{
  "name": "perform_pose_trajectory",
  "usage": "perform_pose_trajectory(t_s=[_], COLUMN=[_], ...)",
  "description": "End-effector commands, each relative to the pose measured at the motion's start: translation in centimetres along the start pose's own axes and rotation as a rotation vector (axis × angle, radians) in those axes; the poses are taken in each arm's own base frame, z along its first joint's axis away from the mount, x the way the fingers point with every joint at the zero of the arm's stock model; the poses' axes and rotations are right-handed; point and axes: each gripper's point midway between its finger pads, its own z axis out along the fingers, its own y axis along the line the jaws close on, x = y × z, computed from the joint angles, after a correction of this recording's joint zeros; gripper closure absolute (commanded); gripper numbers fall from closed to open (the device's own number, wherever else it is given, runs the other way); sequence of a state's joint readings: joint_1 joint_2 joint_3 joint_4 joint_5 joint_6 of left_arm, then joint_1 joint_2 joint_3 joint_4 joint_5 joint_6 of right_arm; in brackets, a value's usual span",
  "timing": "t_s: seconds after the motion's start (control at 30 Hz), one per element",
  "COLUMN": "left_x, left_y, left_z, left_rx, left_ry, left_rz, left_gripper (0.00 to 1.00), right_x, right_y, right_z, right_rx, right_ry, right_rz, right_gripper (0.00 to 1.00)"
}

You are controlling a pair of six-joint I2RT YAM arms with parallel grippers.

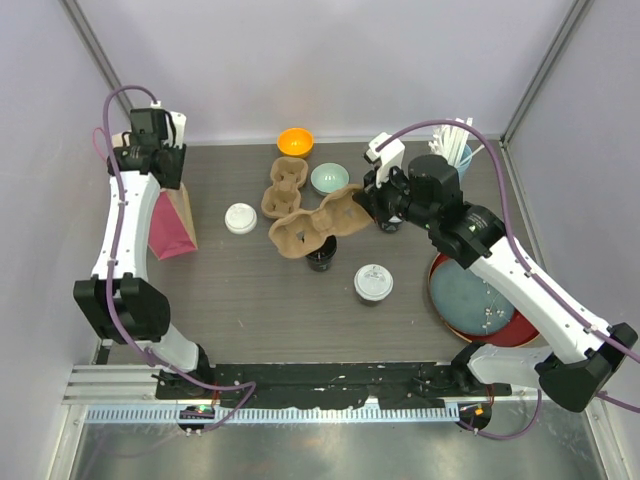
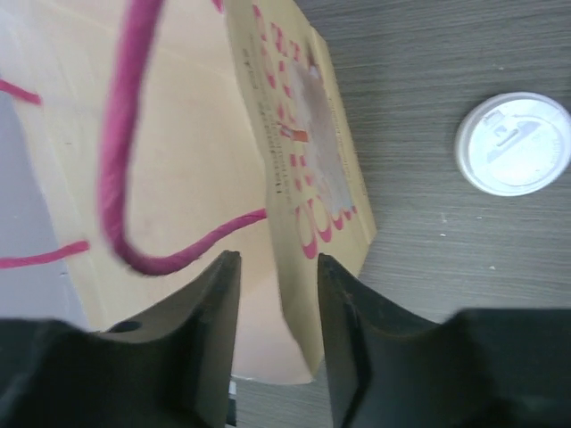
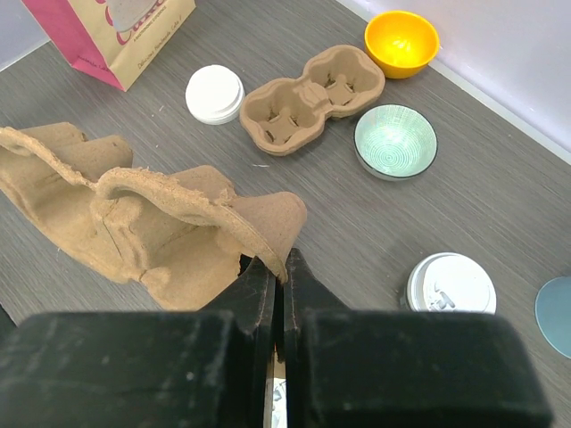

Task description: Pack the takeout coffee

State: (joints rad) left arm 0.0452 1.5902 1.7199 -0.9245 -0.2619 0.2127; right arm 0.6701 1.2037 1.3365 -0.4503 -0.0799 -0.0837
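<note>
A loose white lid lies right of the paper bag. Two takeout coffees show: one toward the near middle, one (image 3: 451, 285) beside my right gripper. A black cup (image 1: 322, 260) stands partly under a cardboard cup carrier (image 1: 315, 225) (image 3: 152, 223). My right gripper (image 1: 362, 205) (image 3: 284, 259) is shut on that carrier's rim, holding it tilted off the table. My left gripper (image 1: 160, 165) (image 2: 277, 260) is open, its fingers straddling the bag's top edge, one inside, one outside.
A second cup carrier (image 1: 285, 187) (image 3: 312, 98) lies behind the held one. An orange bowl (image 1: 295, 142) (image 3: 401, 40) and a green bowl (image 1: 329, 179) (image 3: 395, 141) sit at the back. A red tray (image 1: 470, 295) lies at right; a tumbler of straws (image 1: 458, 145) stands back right.
</note>
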Motion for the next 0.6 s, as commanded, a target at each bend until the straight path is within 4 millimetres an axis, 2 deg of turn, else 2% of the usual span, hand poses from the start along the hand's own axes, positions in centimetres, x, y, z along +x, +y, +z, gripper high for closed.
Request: perform_pose_trajectory(t_s=[0.0,0.13,0.27,0.37,0.47,0.5,0.57], left_x=[-1.3,0.0,0.6,0.9,0.6,0.5,0.4], left_y=[-0.9,-1.9,-1.6,-0.7,0.2,0.7,1.2], left_z=[0.2,-0.3,-1.4,-2.1,-4.9,-6.6,-8.8], left_rx=[0.074,0.136,0.134,0.093,0.078,0.074,0.067], left_ry=[-0.038,-0.012,-0.018,-0.035,-0.086,-0.121,-0.164], left_rz=[-0.015,0.012,0.037,0.052,0.066,0.084,0.105], left_gripper=[0.63,0.79,1.00,1.00,1.00,1.00,1.00], right_x=[-1.4,-1.6,-2.0,-2.0,-2.0,-1.7,-1.7], right_y=[-0.3,-0.2,0.0,-0.1,-0.2,-0.4,-1.1], right_z=[-1.3,-1.8,-2.0,-1.8,-1.5,-1.4,-1.2], right_rx=[0.008,0.005,-0.003,0.000,0.006,0.014,0.036], right_ry=[-0.058,-0.069,-0.080,-0.075,-0.067,-0.055,-0.042], right_rz=[-0.015,-0.012,-0.001,0.008,0.019,0.021,0.028], right_gripper=[0.98,0.99,0.99,0.99,0.99,0.99,0.99])
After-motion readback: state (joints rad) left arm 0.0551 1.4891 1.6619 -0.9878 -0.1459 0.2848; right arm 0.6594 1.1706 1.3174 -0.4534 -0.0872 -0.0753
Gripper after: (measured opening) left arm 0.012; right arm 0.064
